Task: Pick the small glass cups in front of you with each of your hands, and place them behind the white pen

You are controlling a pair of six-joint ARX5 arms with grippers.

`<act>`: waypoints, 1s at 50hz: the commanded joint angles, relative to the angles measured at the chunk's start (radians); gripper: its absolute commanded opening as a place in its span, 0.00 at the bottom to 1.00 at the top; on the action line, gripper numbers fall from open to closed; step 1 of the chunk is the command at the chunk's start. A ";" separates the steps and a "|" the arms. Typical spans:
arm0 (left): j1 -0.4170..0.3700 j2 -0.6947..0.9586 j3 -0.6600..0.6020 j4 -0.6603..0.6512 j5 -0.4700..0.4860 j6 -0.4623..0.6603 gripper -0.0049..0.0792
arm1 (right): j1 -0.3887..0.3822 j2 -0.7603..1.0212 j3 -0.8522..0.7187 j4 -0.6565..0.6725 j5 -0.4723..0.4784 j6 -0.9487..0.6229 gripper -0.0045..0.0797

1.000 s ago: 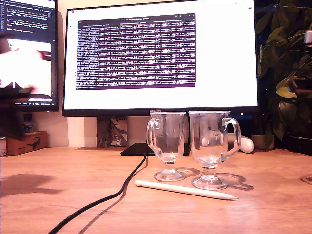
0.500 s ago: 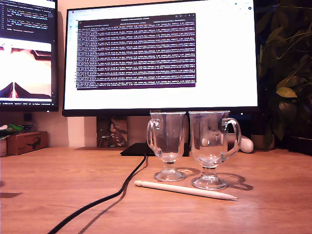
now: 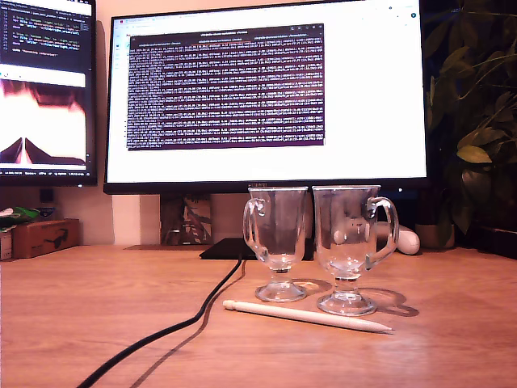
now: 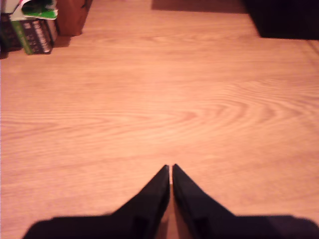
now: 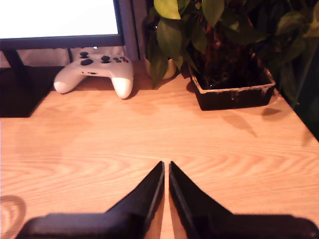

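Observation:
Two small glass cups stand side by side on the wooden desk in the exterior view, one (image 3: 277, 234) with its handle toward that view's left, the other (image 3: 349, 242) with its handle toward the right. The white pen (image 3: 307, 315) lies on the desk just in front of them. Neither arm shows in the exterior view. My first gripper (image 4: 171, 169) hovers over bare wood, jaws shut and empty. My second gripper (image 5: 166, 165) is also shut with nothing between its jaws, over the desk short of a potted plant. No cup or pen appears in either wrist view.
A black cable (image 3: 174, 327) runs across the desk from the monitor (image 3: 266, 97) toward the exterior view's lower left. A white game controller (image 5: 94, 72) and a potted plant (image 5: 232, 92) lie ahead of my second gripper. Boxes (image 4: 32, 27) sit far ahead of my first gripper.
A blurred dark arm at the exterior view's left edge and another at its right edge have both left that view. The cups and pen have not moved.

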 commanded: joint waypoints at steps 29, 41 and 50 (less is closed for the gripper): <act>-0.055 -0.378 -0.105 -0.071 -0.004 0.001 0.03 | 0.003 -0.347 -0.071 -0.177 -0.035 -0.003 0.04; -0.055 -0.523 -0.113 -0.183 -0.013 0.003 0.03 | 0.005 -0.536 -0.114 -0.311 -0.060 -0.004 0.04; -0.056 -0.634 -0.125 -0.255 -0.025 -0.015 0.03 | 0.009 -0.545 -0.114 -0.332 -0.066 -0.012 0.04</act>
